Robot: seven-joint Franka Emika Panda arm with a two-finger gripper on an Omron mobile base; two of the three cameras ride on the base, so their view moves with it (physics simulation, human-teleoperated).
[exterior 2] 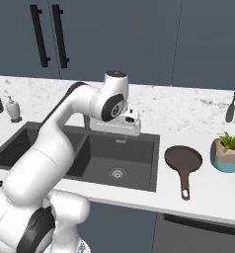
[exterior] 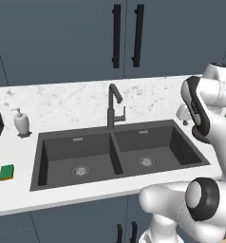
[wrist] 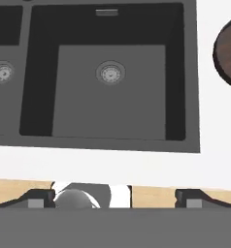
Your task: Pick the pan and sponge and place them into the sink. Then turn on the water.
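Observation:
The dark reddish-brown pan (exterior 2: 183,159) lies on the white counter to the right of the sink, its thin handle pointing toward the front edge; its rim also shows in the hand view (wrist: 229,55). On the counter left of the sink rests the green and yellow sponge (exterior: 6,172). The dark grey double sink (exterior: 93,152) holds nothing in either basin. My gripper (wrist: 116,199) hangs above the front edge of the right basin (wrist: 112,101), open, with nothing between its fingertips. In the right base view the white hand (exterior 2: 118,124) hovers over that basin.
A dark faucet (exterior: 114,107) rises behind the divider. A white soap dispenser (exterior: 21,121) stands at the back left of the sink. A plant in a blue pot (exterior 2: 228,153) sits right of the pan, with utensils (exterior 2: 231,108) hanging behind it.

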